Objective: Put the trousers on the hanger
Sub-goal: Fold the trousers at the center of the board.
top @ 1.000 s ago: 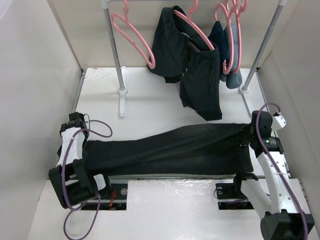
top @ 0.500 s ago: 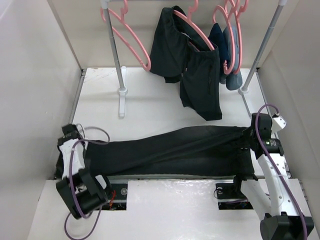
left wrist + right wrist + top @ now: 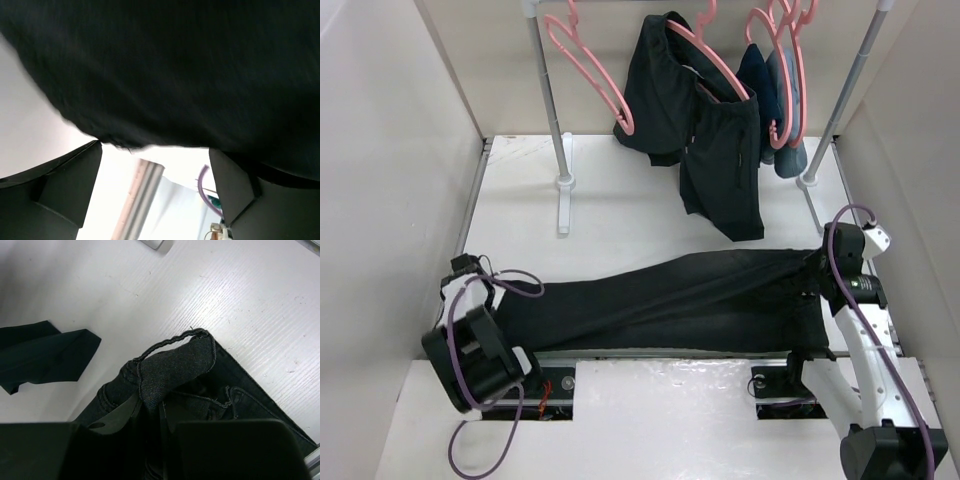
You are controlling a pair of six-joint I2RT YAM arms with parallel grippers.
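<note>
The black trousers (image 3: 670, 295) lie flat across the near part of the table, legs to the left, waist to the right. My right gripper (image 3: 815, 275) is shut on a raised fold of the waistband (image 3: 175, 362); its fingers (image 3: 120, 415) pinch the cloth. My left gripper (image 3: 480, 290) is at the leg ends, low over the table. In the left wrist view its jaws stand wide apart (image 3: 155, 175) with the black cloth (image 3: 175, 65) just past the tips and nothing between them. An empty pink hanger (image 3: 588, 72) hangs on the rack at the back left.
The rack's left post (image 3: 548, 90) and right post (image 3: 840, 110) stand at the back. A shorter black garment (image 3: 720, 150) hangs on another pink hanger, with navy clothes (image 3: 770, 100) beside it. Side walls close in the table. A metal rail (image 3: 670, 352) runs along the near edge.
My left arm has swung and drawn back toward its base, its wrist now lower beside the leg ends. The trousers and my right gripper have hardly moved.
</note>
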